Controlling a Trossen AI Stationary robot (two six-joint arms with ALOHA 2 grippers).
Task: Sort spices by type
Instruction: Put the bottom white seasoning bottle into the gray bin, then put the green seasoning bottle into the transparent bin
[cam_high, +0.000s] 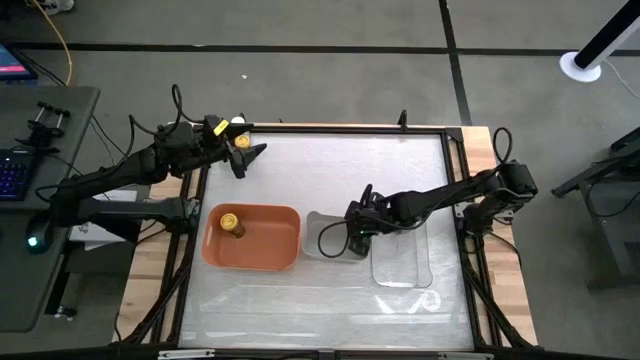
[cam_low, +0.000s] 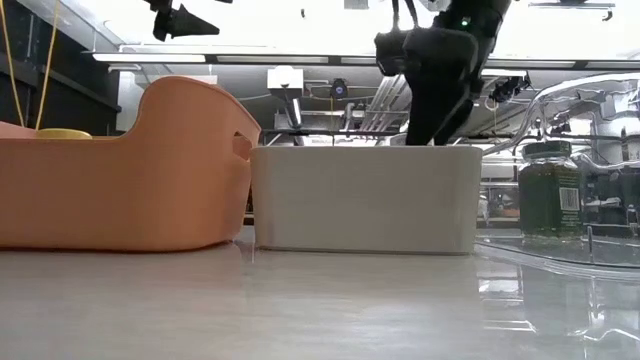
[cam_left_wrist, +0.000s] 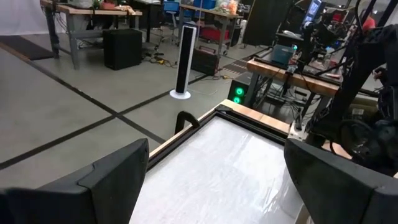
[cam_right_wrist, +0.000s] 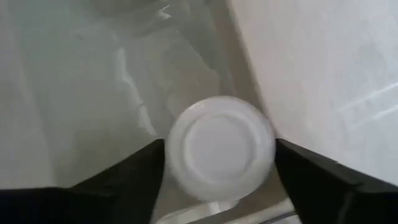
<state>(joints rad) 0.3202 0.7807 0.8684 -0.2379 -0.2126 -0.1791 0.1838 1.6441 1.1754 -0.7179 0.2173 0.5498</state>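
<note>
The orange tray (cam_high: 270, 245), centre-left in the high view, holds a yellow-lidded jar (cam_high: 232, 222). Beside it, over the grey tray (cam_high: 318, 238), my right pincer (cam_high: 358, 237) straddles a white-lidded jar (cam_right_wrist: 219, 147), releasing it. At upper left my left pincer (cam_high: 247, 154) hangs released.

Spice jars, among those seen: a yellow-lidded jar (cam_high: 232, 223) upright in the orange tray (cam_high: 270, 258); a white-lidded jar (cam_right_wrist: 219, 146) inside the grey tray (cam_low: 365, 200); a dark green-filled jar (cam_low: 549, 190) upright in the clear tray (cam_high: 420, 272).
</note>
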